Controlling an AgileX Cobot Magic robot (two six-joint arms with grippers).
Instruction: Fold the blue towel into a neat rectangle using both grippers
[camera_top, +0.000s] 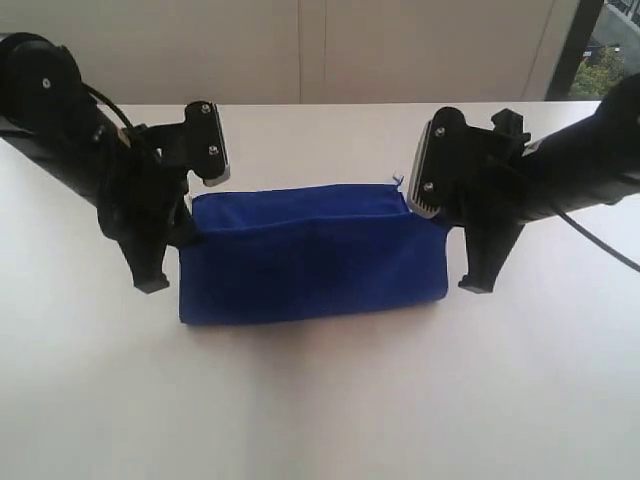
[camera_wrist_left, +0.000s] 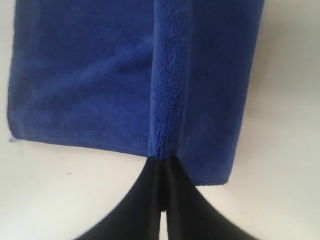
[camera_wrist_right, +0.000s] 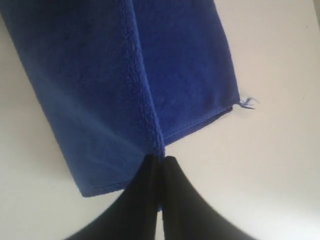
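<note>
Both arms are in at the deep royal-blue microfibre towel (camera_top: 310, 258), which sits mid-way across the white desk (camera_top: 320, 410), its long side running from one arm to the other. It's doubled over, an upper layer sitting above a fuller, rounded front layer.

Left gripper (camera_top: 187, 228), black and jointed, is at the left short end. From its wrist, that gripper (camera_wrist_left: 162, 165) is pressed tight together, nipping the end of a raised fleecy ridge that runs away down the length of the cloth.

Right gripper (camera_top: 447, 228) mirrors it at the right short end. Its own wrist camera shows the gripper (camera_wrist_right: 159, 162) clamped just as tight on the same ridge, with flat blue cloth spreading out on both sides.

A small frayed blue thread (camera_wrist_right: 246, 102) sticks out from a corner near the right gripper.
</note>
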